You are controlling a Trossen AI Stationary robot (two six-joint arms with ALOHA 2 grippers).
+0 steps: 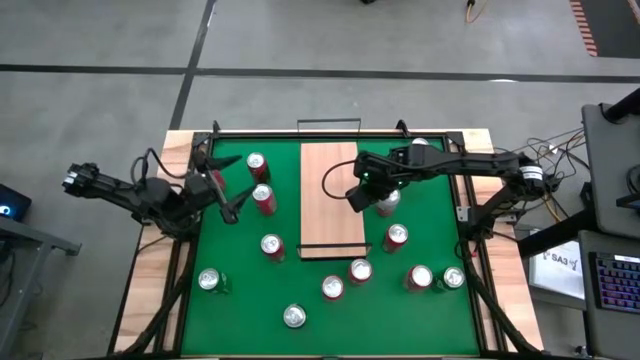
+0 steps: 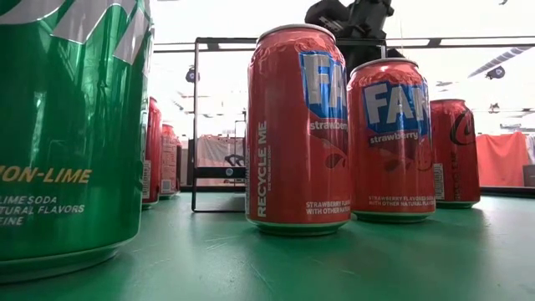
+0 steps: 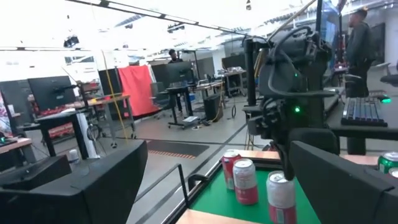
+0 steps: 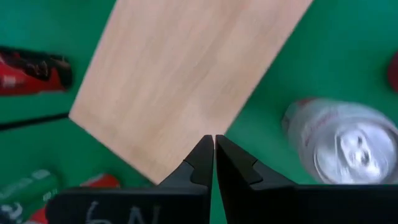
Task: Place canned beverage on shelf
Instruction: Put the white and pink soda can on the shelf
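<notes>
Shelf lying bare on the mat while cans are standing all around it

Shelf (image 1: pixel 329 200), a long pale wood-grain board with thin black rails at its short ends, is lying in the middle of the large green mat (image 1: pixel 430 240) in the high view, with nothing resting on it. Red and green drink cans are standing scattered on the mat on both sides. The right gripper (image 1: pixel 357 198) is hanging over the board's right edge, just beside a silver-topped can (image 1: pixel 386 203). The left gripper (image 1: pixel 229 190) is waiting over the mat's left side, its fingers spreading wide and holding nothing.

At table height, two red strawberry soda cans (image 2: pixel 302 130) are standing upright side by side, with a green lemon-lime can (image 2: pixel 71 134) filling the near left.

The left wrist camera is looking across the table at the other arm, with red cans (image 3: pixel 244 180) standing below it.

The right wrist camera is showing its own two dark fingers (image 4: pixel 200 163) pressing together, gripping nothing, above the board's edge, the silver-topped can standing on the mat close by.
</notes>
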